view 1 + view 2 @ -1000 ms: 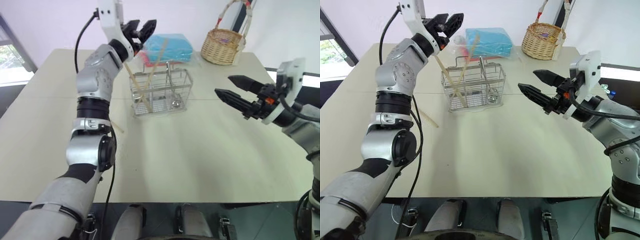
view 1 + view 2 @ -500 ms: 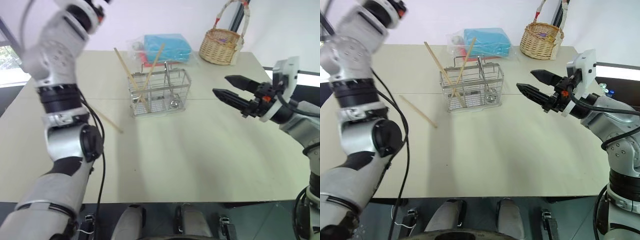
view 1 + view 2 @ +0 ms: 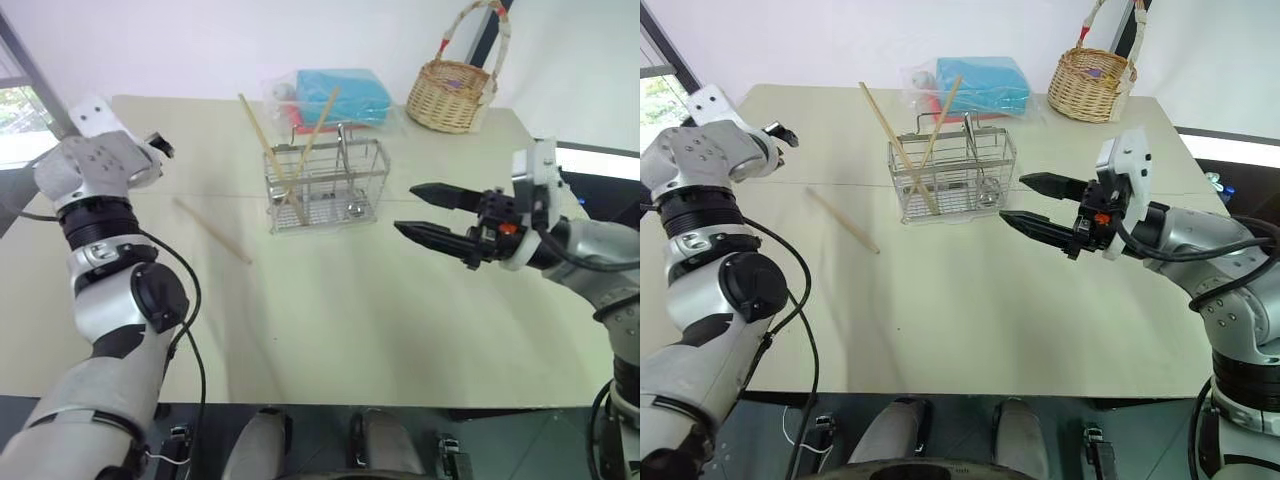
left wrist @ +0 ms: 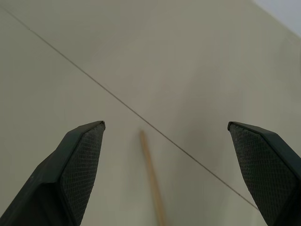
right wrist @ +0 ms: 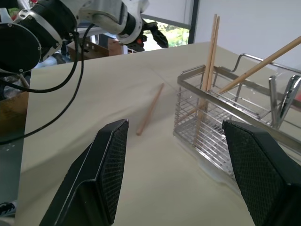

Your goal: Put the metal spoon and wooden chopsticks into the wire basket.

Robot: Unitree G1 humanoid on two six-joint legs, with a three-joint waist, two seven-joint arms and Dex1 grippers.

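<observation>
Both grippers, left (image 4: pixel 164 141) and right (image 3: pixel 430 215), are hanging open and empty while chopsticks (image 3: pixel 262 150) are leaning in the wire basket (image 3: pixel 325 185) and one chopstick (image 3: pixel 212 231) is lying at its nine o'clock.

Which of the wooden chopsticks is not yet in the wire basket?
The chopstick on the table, flat on the table left of the wire basket. The other chopsticks stand tilted inside the basket, crossing each other.

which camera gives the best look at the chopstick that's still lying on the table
The left eye view: the loose chopstick lies whole on the table, left of the wire basket. The right wrist view shows it whole too; the left wrist view catches one end.
</observation>
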